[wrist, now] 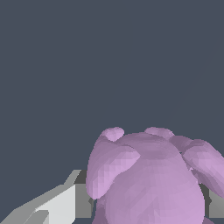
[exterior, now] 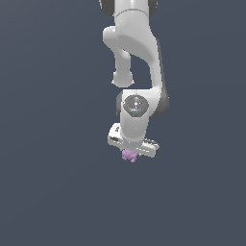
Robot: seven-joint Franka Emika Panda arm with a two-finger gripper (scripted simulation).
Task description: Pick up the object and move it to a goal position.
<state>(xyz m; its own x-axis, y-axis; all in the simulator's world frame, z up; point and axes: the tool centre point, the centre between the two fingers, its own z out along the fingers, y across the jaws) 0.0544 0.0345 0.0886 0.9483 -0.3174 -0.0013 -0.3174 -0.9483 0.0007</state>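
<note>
The object (exterior: 129,155) is a small light-purple lumpy blob with rounded knobs, tucked just under the white gripper (exterior: 129,153) in the middle of the exterior view. In the wrist view the object (wrist: 153,179) fills the lower right, sitting between the fingers (wrist: 61,203); one grey-white finger presses its side and the other shows only as a sliver at the frame edge. The gripper is shut on the object. The fingertips are hidden behind the hand in the exterior view.
The white Panda arm (exterior: 137,53) comes down from the top of the exterior view. A plain dark grey-blue surface (exterior: 48,192) fills the background all around, with no other objects showing.
</note>
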